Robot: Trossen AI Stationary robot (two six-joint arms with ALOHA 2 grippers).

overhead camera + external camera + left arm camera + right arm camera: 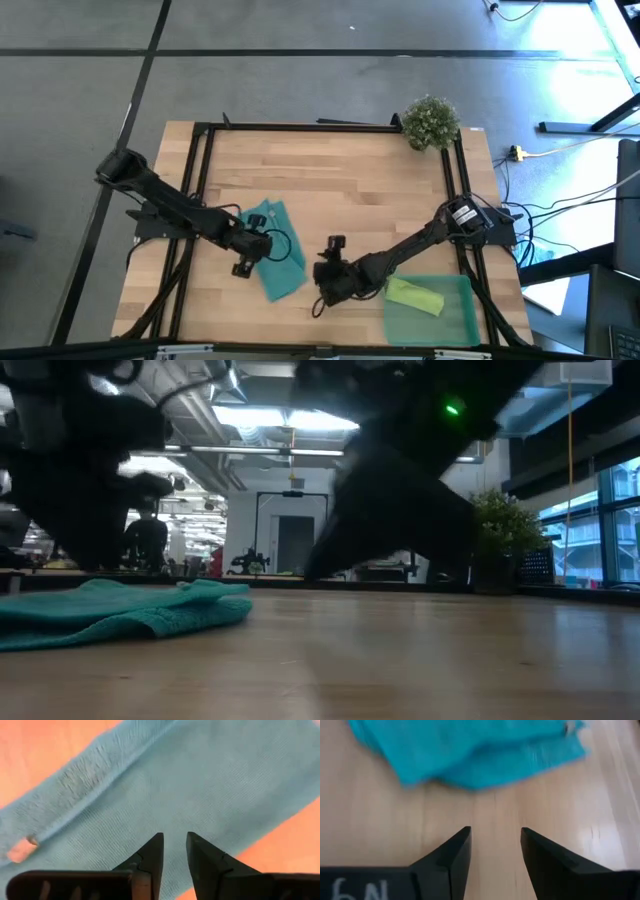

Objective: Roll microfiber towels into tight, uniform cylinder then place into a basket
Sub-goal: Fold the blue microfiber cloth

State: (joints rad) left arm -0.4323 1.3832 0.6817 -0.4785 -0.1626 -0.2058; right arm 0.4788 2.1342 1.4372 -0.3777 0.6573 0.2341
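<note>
1. Teal towel [273, 250] lies loosely folded on the tabletop [330, 190], left of centre, unrolled.
2. Left claw [174, 851] hangs over the teal towel; fingers slightly parted, nothing between them.
3. Right claw [495, 847] over bare wood just beside the towel's edge; fingers apart, gripping nothing.
4. Lime green towel [414, 296] rolled, lying inside the basket [462, 318] at the tabletop's near right corner.
5. Small plant [431, 121] at the far right corner.
</note>
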